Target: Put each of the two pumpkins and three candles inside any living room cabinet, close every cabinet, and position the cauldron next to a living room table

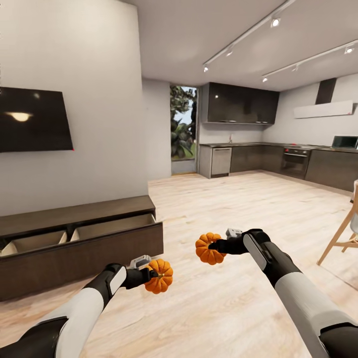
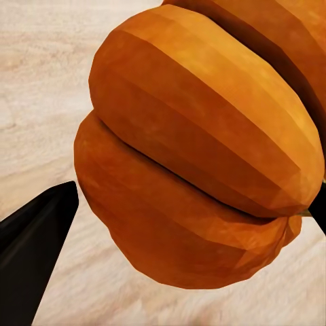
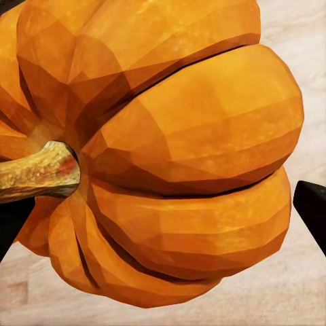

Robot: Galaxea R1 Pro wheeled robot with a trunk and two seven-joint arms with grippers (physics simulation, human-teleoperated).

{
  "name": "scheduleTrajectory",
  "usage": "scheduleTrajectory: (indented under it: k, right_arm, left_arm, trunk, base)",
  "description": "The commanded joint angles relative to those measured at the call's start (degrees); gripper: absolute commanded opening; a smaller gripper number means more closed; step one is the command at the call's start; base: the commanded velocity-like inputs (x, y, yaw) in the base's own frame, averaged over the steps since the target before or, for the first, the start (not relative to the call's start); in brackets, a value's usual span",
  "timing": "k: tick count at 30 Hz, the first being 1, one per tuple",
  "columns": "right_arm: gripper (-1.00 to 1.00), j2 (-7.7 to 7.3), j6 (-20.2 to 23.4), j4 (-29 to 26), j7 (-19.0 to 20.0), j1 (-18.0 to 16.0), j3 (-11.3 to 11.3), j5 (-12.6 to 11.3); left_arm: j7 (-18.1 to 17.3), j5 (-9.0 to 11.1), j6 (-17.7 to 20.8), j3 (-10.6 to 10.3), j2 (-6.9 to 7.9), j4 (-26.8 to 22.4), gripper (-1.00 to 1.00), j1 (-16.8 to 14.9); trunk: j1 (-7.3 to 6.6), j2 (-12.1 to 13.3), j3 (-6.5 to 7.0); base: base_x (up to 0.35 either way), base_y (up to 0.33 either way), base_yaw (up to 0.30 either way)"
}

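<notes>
Each hand carries an orange ribbed pumpkin above the wood floor. My left gripper (image 1: pixel 153 276) is shut on one pumpkin (image 1: pixel 159 276), whose ribs (image 2: pixel 197 156) crowd the left wrist view between dark fingers (image 2: pixel 34 231). My right gripper (image 1: pixel 215 246) is shut on the other pumpkin (image 1: pixel 209 248); its stem (image 3: pixel 37 170) and ribs (image 3: pixel 190 156) show close in the right wrist view. The long low dark-brown cabinet (image 1: pixel 74 214) stands along the left wall, its wide top drawer (image 1: pixel 79 233) pulled out with pale insides. Candles, cauldron and coffee table are out of view.
A dark TV (image 1: pixel 32 119) hangs on the wall over the cabinet. Pale wood floor (image 1: pixel 223 209) stretches ahead to the kitchen counters (image 1: pixel 278 159) at the back. A wooden chair leg (image 1: pixel 343 233) stands at the right edge.
</notes>
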Motion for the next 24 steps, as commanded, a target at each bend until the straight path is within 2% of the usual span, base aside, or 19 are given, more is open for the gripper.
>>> scheduleTrajectory:
  k: [1, 24]
  right_arm:
    - [-1.0, -0.06, 0.15, -0.05, 0.47, -0.03, 0.17, 0.5]
    - [-1.0, -0.06, 0.08, -0.04, 0.54, -0.03, 0.27, 0.5]
  left_arm:
    - [0.24, 0.51, 0.45, 0.09, -0.02, -0.09, -1.0, -0.01]
    - [0.24, 0.51, 0.45, 0.08, -0.02, -0.09, -1.0, -0.01]
  trunk:
    - [-0.24, 0.38, 0.02]
    - [-5.29, 9.61, 2.09]
  base:
    - [0.0, 0.0, 0.088]
    - [0.0, 0.0, 0.087]
